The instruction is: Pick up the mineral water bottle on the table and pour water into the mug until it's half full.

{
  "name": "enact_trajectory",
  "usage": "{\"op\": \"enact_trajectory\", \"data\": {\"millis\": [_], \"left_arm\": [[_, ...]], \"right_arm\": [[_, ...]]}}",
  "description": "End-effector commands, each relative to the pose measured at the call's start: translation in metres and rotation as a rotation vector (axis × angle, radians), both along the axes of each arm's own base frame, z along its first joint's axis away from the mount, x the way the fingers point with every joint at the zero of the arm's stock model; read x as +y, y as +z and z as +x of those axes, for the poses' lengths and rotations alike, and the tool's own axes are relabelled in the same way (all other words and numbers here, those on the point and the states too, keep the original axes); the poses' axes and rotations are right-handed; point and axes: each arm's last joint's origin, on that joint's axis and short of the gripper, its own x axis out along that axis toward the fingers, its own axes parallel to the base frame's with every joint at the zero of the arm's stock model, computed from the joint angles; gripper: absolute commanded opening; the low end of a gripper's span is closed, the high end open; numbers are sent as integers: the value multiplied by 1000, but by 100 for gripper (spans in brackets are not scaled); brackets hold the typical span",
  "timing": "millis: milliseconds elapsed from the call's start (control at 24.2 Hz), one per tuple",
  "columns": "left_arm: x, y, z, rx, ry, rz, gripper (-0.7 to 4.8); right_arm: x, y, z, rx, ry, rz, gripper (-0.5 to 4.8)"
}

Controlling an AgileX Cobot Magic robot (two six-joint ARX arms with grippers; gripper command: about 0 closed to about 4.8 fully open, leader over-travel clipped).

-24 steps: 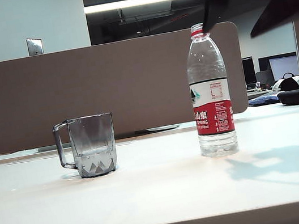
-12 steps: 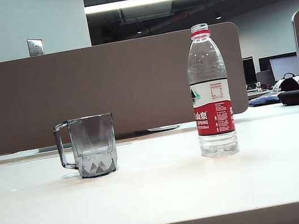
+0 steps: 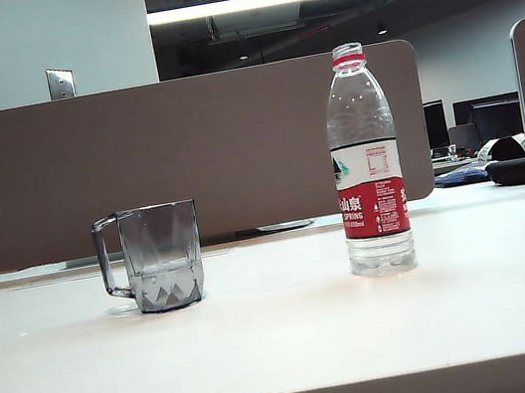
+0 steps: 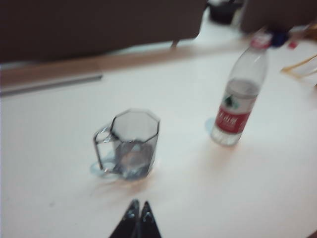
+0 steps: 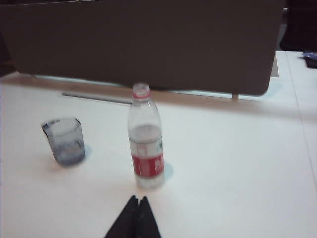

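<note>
Bottle (image 3: 367, 164) upright on the table (image 3: 286, 339), right of centre in the exterior view; mug (image 3: 157, 257) upright to its left, well apart, handle turned away from the bottle. Spacing judged to leave each arm a clear path: one to draw back from the bottle, the mug clear of that reach.

Left gripper (image 4: 138, 217): above the table, on the near side of the mug, fingertips pressed together, nothing between them. Right gripper (image 5: 138, 214): above the table, on the near side of the bottle, tips likewise together and empty. Neither gripper nor arm visible in the exterior view, so both judged high and drawn back from the objects.

Bottle appearance: tall, clear plastic, red neck ring, no cap seen on the mouth, red-and-white label around the lower body, ribbed base. Water (image 3: 360, 125) fills roughly up to the shoulder. About twice the mug's height.

Mug appearance: smoky-grey, transparent, faceted base, octagonal rim from above, angular side handle. A low water level shows in the lower part, below half as judged.

Task status, judged: bottle set back down, pouring done. Next move calls for keeping the arms back, with the bottle left standing.
</note>
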Motion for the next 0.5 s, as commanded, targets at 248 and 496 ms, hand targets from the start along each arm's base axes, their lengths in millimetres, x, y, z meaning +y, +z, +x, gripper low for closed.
{"op": "enact_trajectory", "data": {"millis": [248,496], "left_arm": [[-8,-47,17,-133,-53,-49,-5],[-13,-92,28,-178,-47,-62,-5]], "right_arm": [[21,-32,37,-91,-33,33,12],[40,-92,69,-157,-22,78,8]]}}
